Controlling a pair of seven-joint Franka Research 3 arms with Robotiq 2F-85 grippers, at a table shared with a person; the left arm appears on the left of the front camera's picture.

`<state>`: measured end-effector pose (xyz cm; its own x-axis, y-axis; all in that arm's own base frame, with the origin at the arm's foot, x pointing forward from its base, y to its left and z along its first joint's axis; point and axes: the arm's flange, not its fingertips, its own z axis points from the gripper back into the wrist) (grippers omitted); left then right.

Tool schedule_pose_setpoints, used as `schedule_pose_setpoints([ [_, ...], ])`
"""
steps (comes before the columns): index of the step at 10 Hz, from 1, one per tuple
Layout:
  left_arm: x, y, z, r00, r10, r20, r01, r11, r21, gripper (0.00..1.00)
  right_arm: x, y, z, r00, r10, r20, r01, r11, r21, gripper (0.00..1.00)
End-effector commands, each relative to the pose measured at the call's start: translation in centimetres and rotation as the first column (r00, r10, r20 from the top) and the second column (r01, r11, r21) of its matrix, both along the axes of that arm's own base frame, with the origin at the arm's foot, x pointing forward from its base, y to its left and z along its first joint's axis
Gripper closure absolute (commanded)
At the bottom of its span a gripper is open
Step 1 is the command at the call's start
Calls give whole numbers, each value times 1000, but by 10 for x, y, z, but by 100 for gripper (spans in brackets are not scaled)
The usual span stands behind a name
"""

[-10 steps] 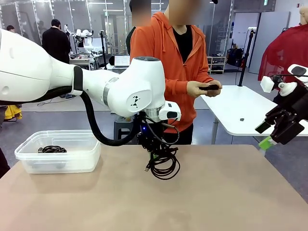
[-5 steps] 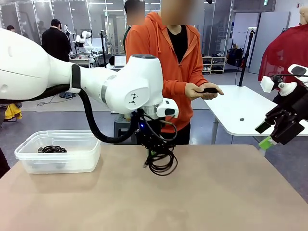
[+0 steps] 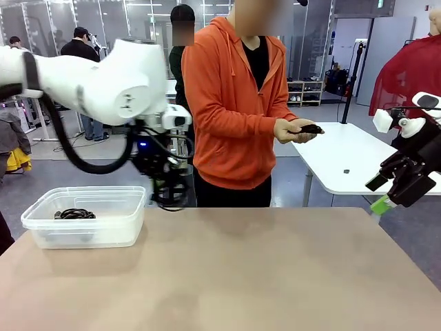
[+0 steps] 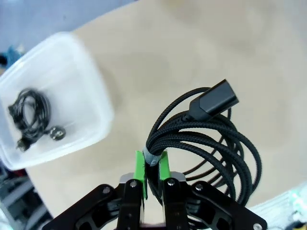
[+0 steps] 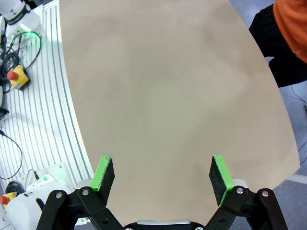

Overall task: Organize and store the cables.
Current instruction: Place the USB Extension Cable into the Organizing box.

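- Front view: the left hand (image 3: 164,187) is blurred and dark against the grey floor, so its jaws cannot be read there. The held cable (image 3: 170,198) shows only as a dark loop hanging just past the right rim of the clear container (image 3: 103,234), above the tabletop (image 3: 275,276).
- Left wrist view: the left hand (image 4: 151,165) is clamped, its green pads pinching the held cable (image 4: 216,148) at a grey band (image 4: 152,156) where the loops gather. The lower edge of the coil is cut off behind the hand's body.
- Held cable: a black braided cord in several loose loops, with one rectangular black plug (image 4: 214,98) standing out at the top.
- Stored cable (image 4: 29,112): a thinner black coil lying in the container (image 4: 103,120) beside a small round dark item (image 4: 57,132), too small to identify. It also shows through the container wall in the front view (image 3: 74,214).
- Right hand (image 5: 162,175): jaws wide apart with nothing between them, bare tabletop (image 5: 168,86) beneath. In the front view it (image 3: 378,194) sits at the picture's right edge, off the tabletop's side, its arm partly cut off.
- The person holds a small black item (image 3: 305,128) in both hands; what it is cannot be made out.
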<state>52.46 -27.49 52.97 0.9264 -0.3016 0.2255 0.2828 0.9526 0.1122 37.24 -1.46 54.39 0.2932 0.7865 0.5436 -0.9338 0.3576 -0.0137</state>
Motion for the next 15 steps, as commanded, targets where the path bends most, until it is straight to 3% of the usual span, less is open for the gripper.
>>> schedule_pose_setpoints([
  [1,-12,52,-17,983,184,21,-184,983,-3,87,3,2,1,1000,-8,4,8,1000,3,0],
  [4,7,120,-22,938,344,41,-343,939,-36,87,3,2,1,1000,-8,4,8,1000,3,0],
  [6,25,141,-34,927,376,15,-375,926,-44,87,3,2,1,1000,-8,4,8,1000,3,0],
  [8,40,153,-34,924,381,-19,-381,921,-74,87,3,2,1,1000,-8,4,8,1000,3,0],
  [12,71,168,-50,964,265,-13,-265,963,-44,87,3,2,1,1000,-8,4,8,1000,3,0],
  [15,99,179,-77,961,262,-89,-268,961,-64,87,3,2,1,1000,-8,4,8,1000,3,0],
])
